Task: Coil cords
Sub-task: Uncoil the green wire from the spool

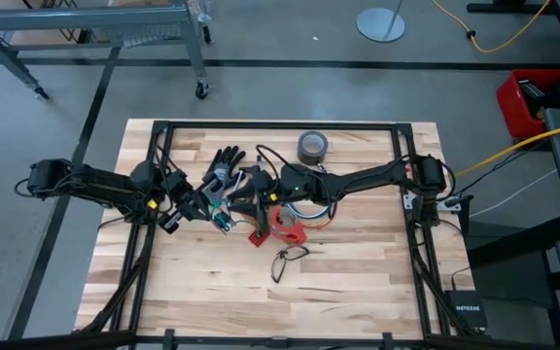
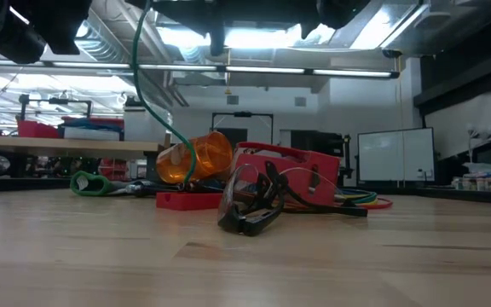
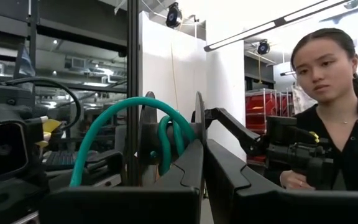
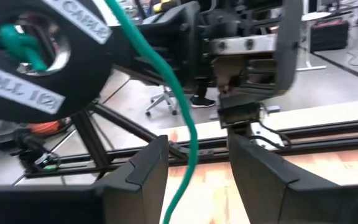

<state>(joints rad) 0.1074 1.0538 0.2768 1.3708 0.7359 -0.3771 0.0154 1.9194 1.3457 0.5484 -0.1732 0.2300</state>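
Right gripper (image 4: 197,149) hangs with its fingers part open, and the green cord (image 4: 188,124) drops straight through the gap between them without touching either one; just above and ahead of it sits the black reel (image 4: 17,68), with the cord's end poking from the hub; left gripper (image 3: 204,149) faces it from the other side, fingers drawn together to a thin slit, the reel's thin rim (image 3: 199,115) standing right above that slit (whether it is actually nipped I cannot make out); the green cord arches over the reel just beyond those fingers; the other cords (image 1: 309,209), a loose blue, pale and orange loop, lie on the table (image 1: 358,282) under the right arm, behind its gripper and beside a red block (image 1: 285,226); judging by this, the step is winding the green cord onto the reel; to do it well, the right fingers should close lightly on the cord close below the reel, keep mild tension, and guide each turn beside the last while the left holds the reel steady; slack would let the turns spring off
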